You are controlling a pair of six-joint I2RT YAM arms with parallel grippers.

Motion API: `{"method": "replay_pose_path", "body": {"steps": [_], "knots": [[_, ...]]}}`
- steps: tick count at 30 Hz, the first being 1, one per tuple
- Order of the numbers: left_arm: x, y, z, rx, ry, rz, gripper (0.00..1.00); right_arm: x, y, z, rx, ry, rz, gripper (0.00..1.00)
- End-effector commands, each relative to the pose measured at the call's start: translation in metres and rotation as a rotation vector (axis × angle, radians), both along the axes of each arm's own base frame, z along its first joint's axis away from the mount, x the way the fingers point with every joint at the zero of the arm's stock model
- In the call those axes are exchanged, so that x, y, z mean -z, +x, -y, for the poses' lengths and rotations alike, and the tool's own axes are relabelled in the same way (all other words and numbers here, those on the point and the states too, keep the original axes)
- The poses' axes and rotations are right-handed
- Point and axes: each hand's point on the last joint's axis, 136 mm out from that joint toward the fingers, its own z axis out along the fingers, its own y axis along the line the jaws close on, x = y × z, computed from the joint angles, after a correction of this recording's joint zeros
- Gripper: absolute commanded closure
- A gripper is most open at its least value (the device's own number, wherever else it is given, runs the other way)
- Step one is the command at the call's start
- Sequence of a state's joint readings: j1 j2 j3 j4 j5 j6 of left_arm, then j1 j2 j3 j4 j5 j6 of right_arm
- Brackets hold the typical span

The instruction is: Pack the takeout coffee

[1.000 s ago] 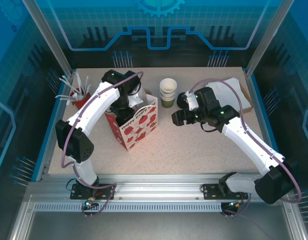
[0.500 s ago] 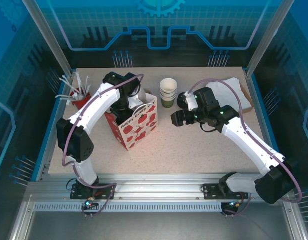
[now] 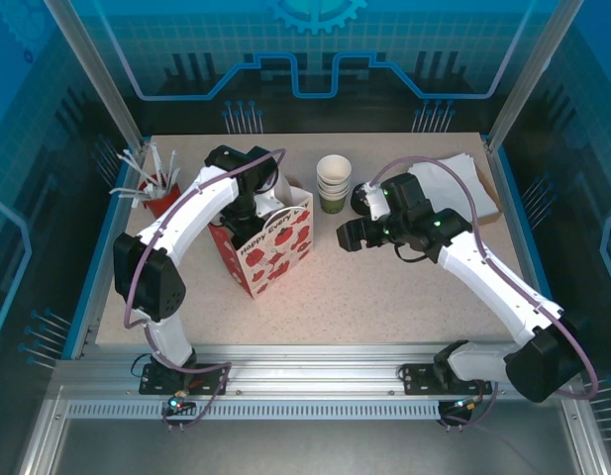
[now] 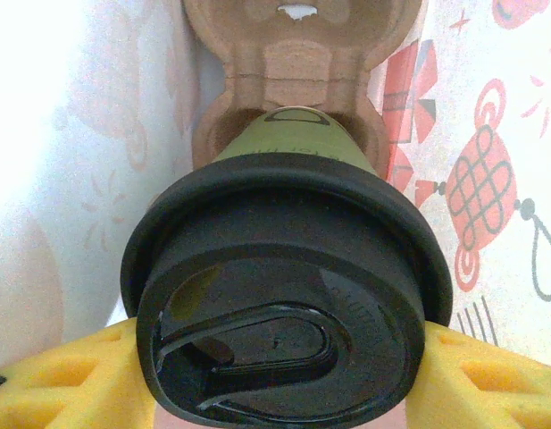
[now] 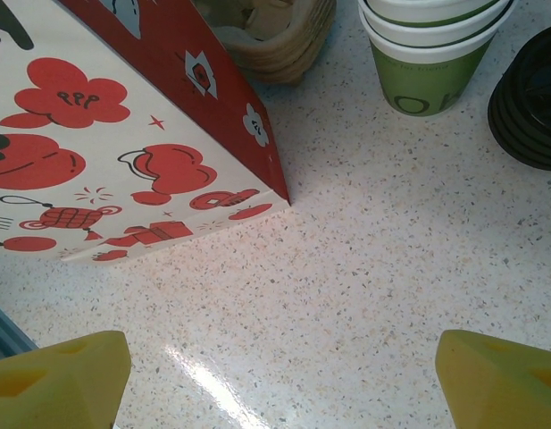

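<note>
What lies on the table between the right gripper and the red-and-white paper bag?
Nothing. In the right wrist view the speckled table is bare from the open right gripper up to the paper bag.

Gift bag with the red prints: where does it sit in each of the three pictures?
Top external: gift bag, centre-left.
Left wrist: its inner walls surround the takeout coffee.
Right wrist: upper left corner.
Shared landmark: cup stack, right of the bag in the top external and right wrist views.

left end effector (image 3: pixel 265 210) inside bag (image 3: pixel 280 247), cups (image 3: pixel 334 183) beside
</note>
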State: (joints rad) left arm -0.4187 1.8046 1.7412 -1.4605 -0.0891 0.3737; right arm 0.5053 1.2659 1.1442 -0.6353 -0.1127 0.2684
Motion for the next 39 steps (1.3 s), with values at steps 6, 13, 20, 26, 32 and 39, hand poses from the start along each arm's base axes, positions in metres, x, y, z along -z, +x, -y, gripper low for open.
{"method": "replay_pose_path", "body": {"steps": [6, 13, 20, 26, 32, 39], "knots": [[0.002, -0.003, -0.003, -0.015, -0.009, -0.009, 0.51, 0.001, -0.003, -0.008, -0.029, 0.007, -0.008, 0.1], [-0.001, -0.003, -0.004, -0.023, 0.005, -0.008, 0.52, 0.004, -0.003, -0.009, -0.031, 0.002, -0.014, 0.1], [-0.022, -0.005, -0.002, -0.018, 0.013, 0.035, 0.52, 0.007, -0.002, -0.011, -0.032, 0.002, -0.021, 0.1], [-0.033, -0.01, -0.005, -0.023, 0.034, 0.054, 0.51, 0.007, -0.002, -0.011, -0.034, 0.001, -0.021, 0.1], [-0.024, -0.011, -0.012, -0.028, 0.081, 0.031, 0.51, 0.009, -0.003, -0.012, -0.036, 0.001, -0.024, 0.1], [-0.013, -0.006, -0.006, -0.026, 0.073, 0.009, 0.51, 0.009, -0.003, -0.011, -0.035, -0.001, -0.024, 0.1]]}}
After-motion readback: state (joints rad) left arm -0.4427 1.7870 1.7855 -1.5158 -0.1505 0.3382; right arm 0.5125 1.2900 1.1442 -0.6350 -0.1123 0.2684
